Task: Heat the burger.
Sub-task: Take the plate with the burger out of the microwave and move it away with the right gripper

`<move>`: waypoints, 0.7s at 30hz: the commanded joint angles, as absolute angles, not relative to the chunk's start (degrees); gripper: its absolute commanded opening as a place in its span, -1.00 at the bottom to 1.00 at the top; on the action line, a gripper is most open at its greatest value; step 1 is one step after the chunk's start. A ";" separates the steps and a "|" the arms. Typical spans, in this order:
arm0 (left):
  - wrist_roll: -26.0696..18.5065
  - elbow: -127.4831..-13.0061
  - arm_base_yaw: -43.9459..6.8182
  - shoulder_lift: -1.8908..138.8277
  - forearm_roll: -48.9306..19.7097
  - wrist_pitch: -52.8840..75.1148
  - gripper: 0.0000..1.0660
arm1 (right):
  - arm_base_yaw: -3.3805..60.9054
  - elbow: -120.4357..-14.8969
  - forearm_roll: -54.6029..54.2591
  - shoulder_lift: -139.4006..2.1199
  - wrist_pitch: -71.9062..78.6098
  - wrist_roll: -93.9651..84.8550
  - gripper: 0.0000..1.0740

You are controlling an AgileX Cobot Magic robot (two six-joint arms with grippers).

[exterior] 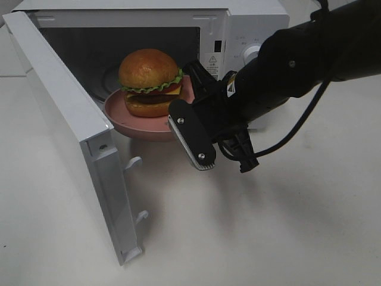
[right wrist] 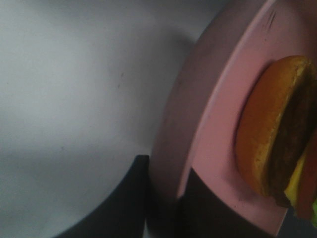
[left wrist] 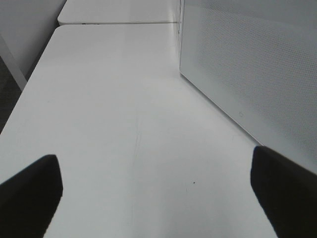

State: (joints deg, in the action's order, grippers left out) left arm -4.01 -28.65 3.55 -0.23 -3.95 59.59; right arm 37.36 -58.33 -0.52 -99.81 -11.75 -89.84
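The burger point(exterior: 149, 82) is seen on a pink plate point(exterior: 128, 122) that sits half inside the open microwave point(exterior: 250, 24), its near edge overhanging the cavity's threshold. The plate's rim is clamped by the right gripper point(exterior: 189, 128), the fingers point(right wrist: 198, 208) drawn nearly together with the pink lip between them, one above and one below, as shown in the right wrist view. The left gripper point(left wrist: 153, 193) is held spread to its widest above the bare table point(left wrist: 114, 109), beside the microwave's perforated side panel point(left wrist: 247, 64), with nothing in it.

The step in hand is judged to be the sliding of the plate fully out of the cavity. It is best done with the plate kept level, since the burger is tall and stacked and could topple or shed its bun if the rim is tipped. A straight, slow pull away from the back wall is called for, so that the plate is carried well clear of the threshold. The rim should be released only once the plate is resting flat, and the gripper drawn straight back so the plate is not dragged along. The door point(exterior: 59, 113), standing wide open, is then left to be swung shut.
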 commanded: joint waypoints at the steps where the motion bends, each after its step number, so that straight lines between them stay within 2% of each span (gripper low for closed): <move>1: -4.01 -28.53 3.55 -1.43 -3.78 59.53 0.84 | 36.73 -56.32 -0.57 -95.91 -6.36 -89.15 -1.00; 21: -4.01 -28.53 3.55 -1.43 -3.78 59.53 0.84 | 36.73 -44.06 -0.52 -85.20 -6.42 -88.24 -1.00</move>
